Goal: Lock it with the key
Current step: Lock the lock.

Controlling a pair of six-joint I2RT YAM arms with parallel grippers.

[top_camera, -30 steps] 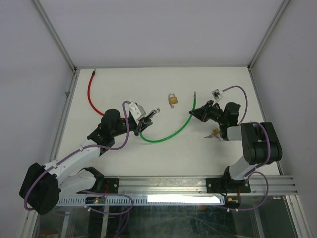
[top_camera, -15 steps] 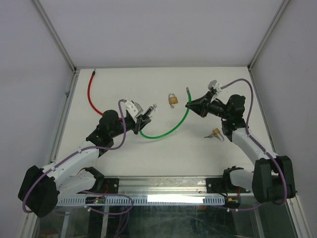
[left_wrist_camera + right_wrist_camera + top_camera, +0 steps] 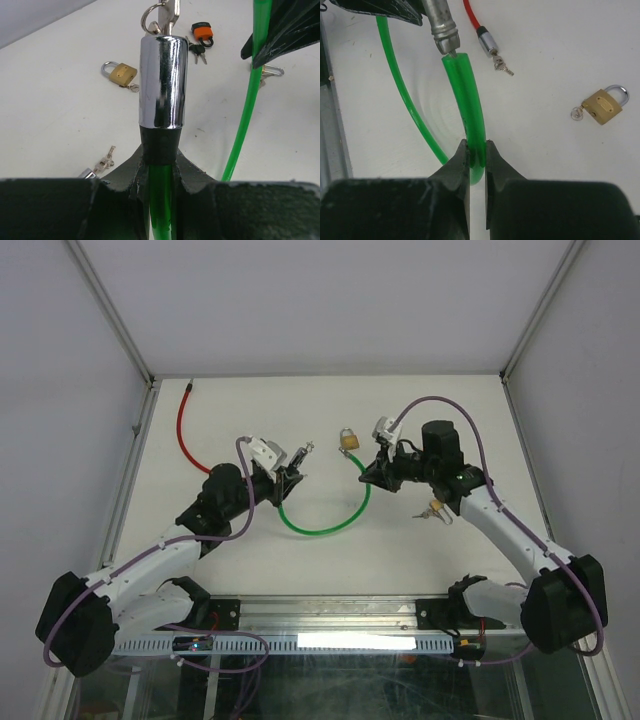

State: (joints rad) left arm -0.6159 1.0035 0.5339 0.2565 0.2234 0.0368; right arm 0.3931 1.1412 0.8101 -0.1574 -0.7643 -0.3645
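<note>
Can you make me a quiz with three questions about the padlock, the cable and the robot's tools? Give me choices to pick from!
1. Where is the brass padlock?
A. lying on the table
B. inside a box
C. on the floor

2. What colour is the cable that the left tool and right tool hold?
A. red
B. green
C. blue

3. How is the right tool?
A. wide open
B. shut on the cable
C. shut on nothing

Answers: 1 A, it lies alone on the white top; 2 B, the cable between them is green; 3 B, its fingers pinch the cable.
</note>
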